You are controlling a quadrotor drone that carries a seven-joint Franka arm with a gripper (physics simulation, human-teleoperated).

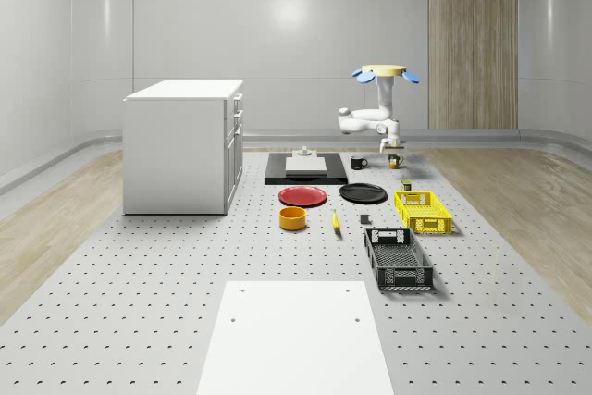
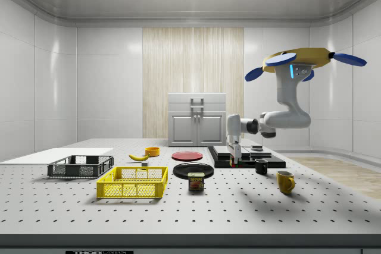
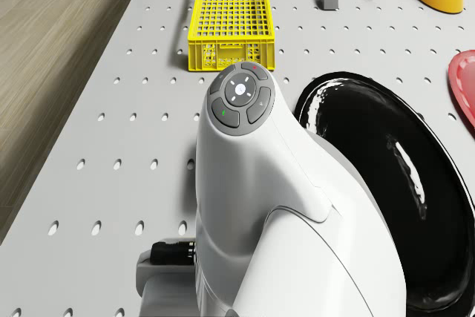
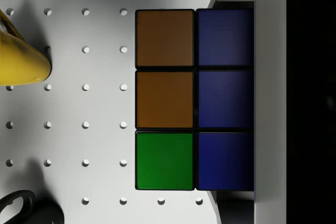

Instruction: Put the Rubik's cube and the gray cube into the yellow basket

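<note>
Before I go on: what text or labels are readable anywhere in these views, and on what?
"SPAM": on the can on the table, beside the yellow basket.
Label strip on the table's front edge: too small to read.
Symbols on the arm's round button pad: not legible as words.

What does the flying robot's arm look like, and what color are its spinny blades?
The arm is glossy white with rounded segments and dark grey joint rings. Its wrist cap is grey, with a ring of buttons carrying small green and red marks. The drone body is yellow, with blue rotor blades.
</note>
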